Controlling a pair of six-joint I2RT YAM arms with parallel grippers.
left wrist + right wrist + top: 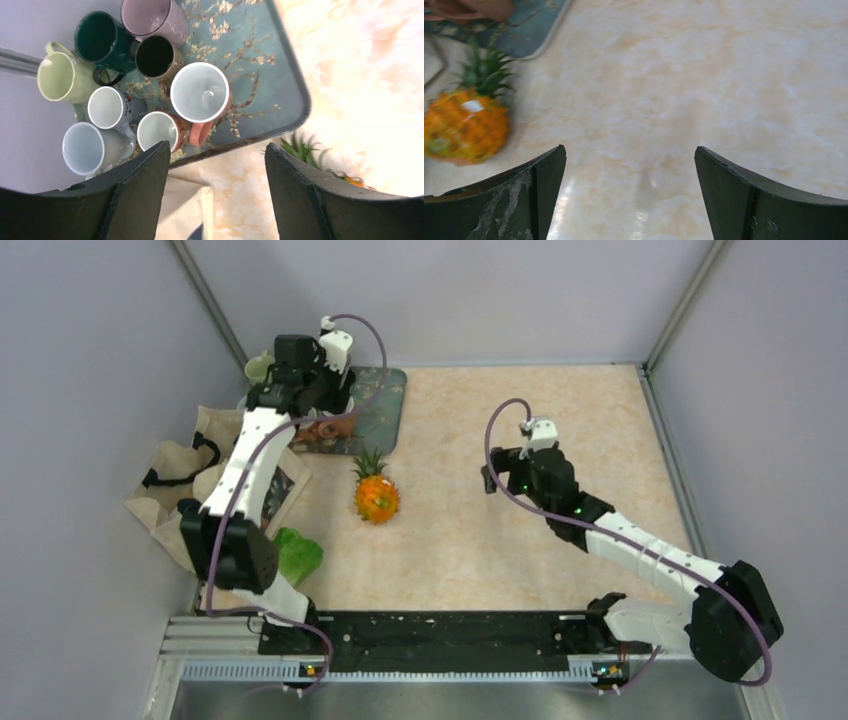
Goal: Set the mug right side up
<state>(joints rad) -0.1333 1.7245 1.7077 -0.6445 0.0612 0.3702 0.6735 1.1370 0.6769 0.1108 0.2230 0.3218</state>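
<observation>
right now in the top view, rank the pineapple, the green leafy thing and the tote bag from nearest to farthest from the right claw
1. pineapple: mid-table, just left of the right claw.
2. green leafy thing: farther left and nearer the arm bases.
3. tote bag: far left, at the table's edge.

No readable text, print on grey mug (pixel 107 107) too blurred
</observation>
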